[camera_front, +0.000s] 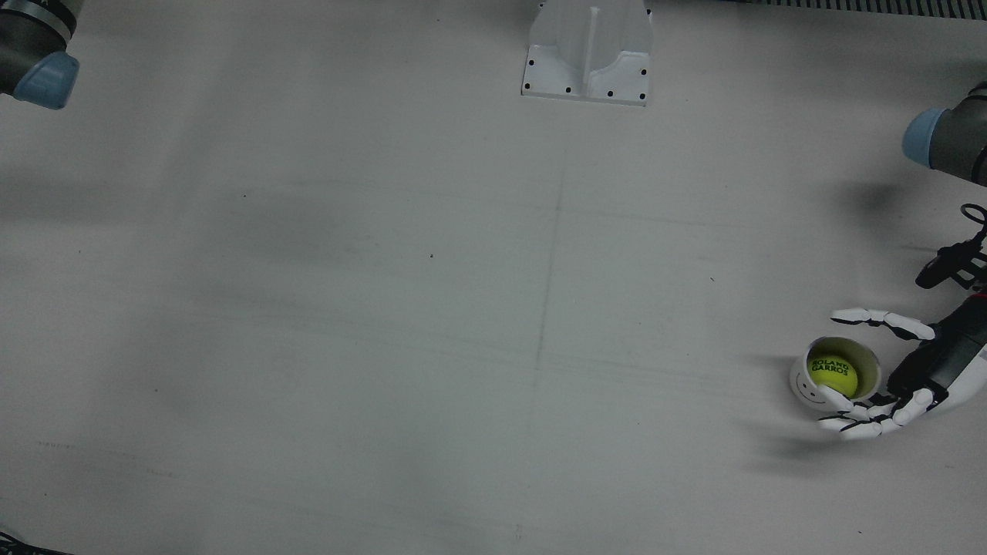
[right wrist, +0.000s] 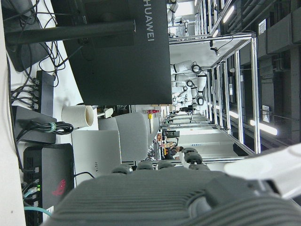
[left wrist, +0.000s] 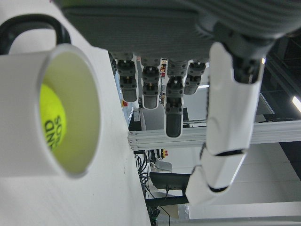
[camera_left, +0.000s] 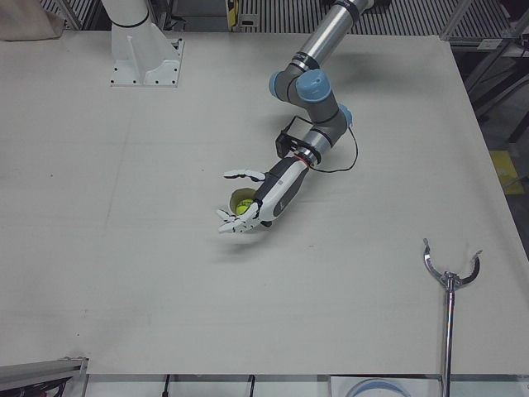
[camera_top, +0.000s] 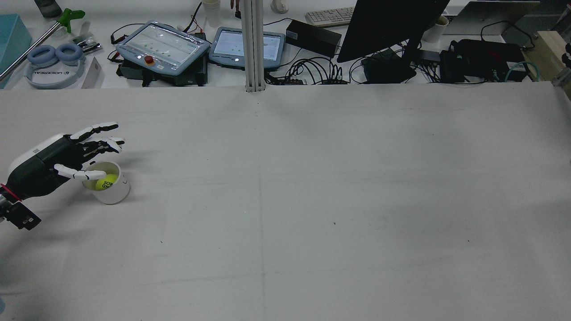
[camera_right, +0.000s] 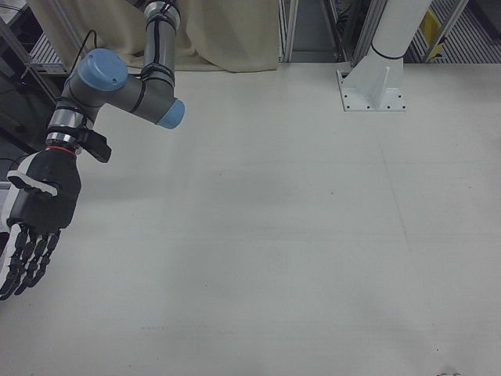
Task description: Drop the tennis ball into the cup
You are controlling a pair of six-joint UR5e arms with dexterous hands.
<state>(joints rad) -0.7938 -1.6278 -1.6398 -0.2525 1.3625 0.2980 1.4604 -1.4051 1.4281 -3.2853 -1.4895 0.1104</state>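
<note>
A yellow tennis ball [camera_front: 833, 374] with green lettering lies inside a white cup [camera_front: 802, 383] that stands upright on the table. It also shows in the rear view [camera_top: 106, 182], the left-front view [camera_left: 244, 206] and the left hand view [left wrist: 52, 124]. My left hand [camera_front: 898, 374] is open, its fingers [camera_top: 96, 133] spread around and above the cup's rim, holding nothing. My right hand [camera_right: 35, 215] is open with straight fingers, held off the table's far side, far from the cup.
The white table [camera_front: 463, 308] is bare around the cup. A white pedestal base [camera_front: 587, 58] stands at its robot side. A metal grabber tool [camera_left: 449, 285] lies near the operators' edge. Tablets, cables and a monitor [camera_top: 383, 26] sit beyond the table.
</note>
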